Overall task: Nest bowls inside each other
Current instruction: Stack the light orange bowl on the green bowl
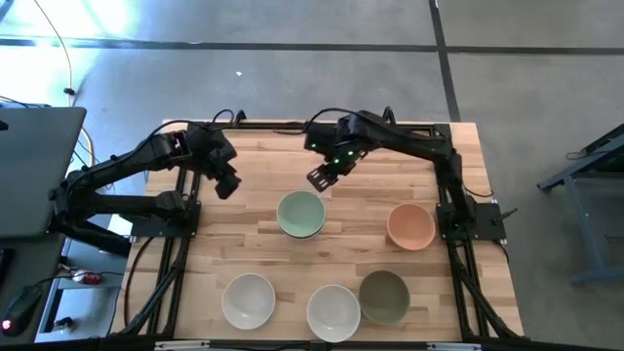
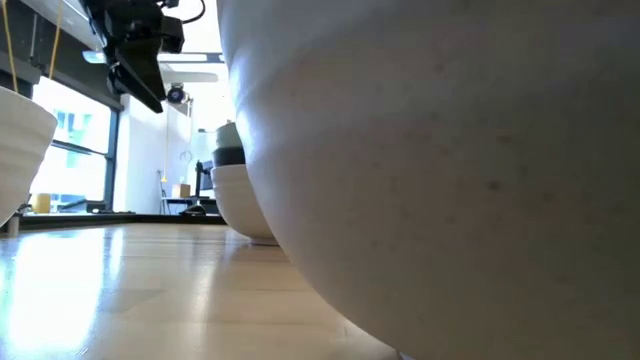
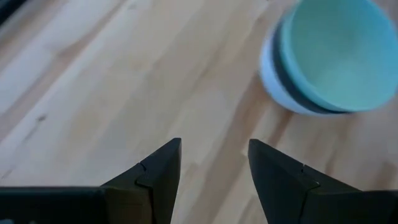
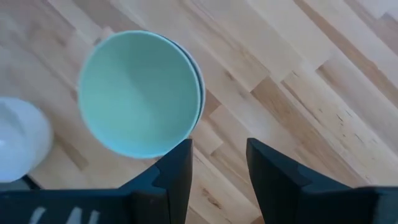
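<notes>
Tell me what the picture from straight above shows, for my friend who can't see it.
Five bowl spots sit on a wooden table: a mint green bowl in the middle, a peach-orange bowl to its right, and two white bowls and an olive-grey bowl along the front. Both grippers, left and right, hover empty behind the mint bowl.

Wooden table [image 1: 263,249]: light butcher-block planks, set on a grey concrete floor [image 1: 546,58]. Dark seam lines are seen in the floor beyond the table's far edge and off its right side. A black frame [image 1: 171,268] is mounted along the table's left and right edges. A grey laptop-like slab [image 1: 34,171] is placed left of the table, with cables [image 1: 58,44] run over the floor behind it. A small red item [image 1: 86,278] lies near the table's front-left corner. A dark stand [image 1: 585,171] is seen right of the table. Bright windows [image 2: 75,150] are visible past the table.
</notes>
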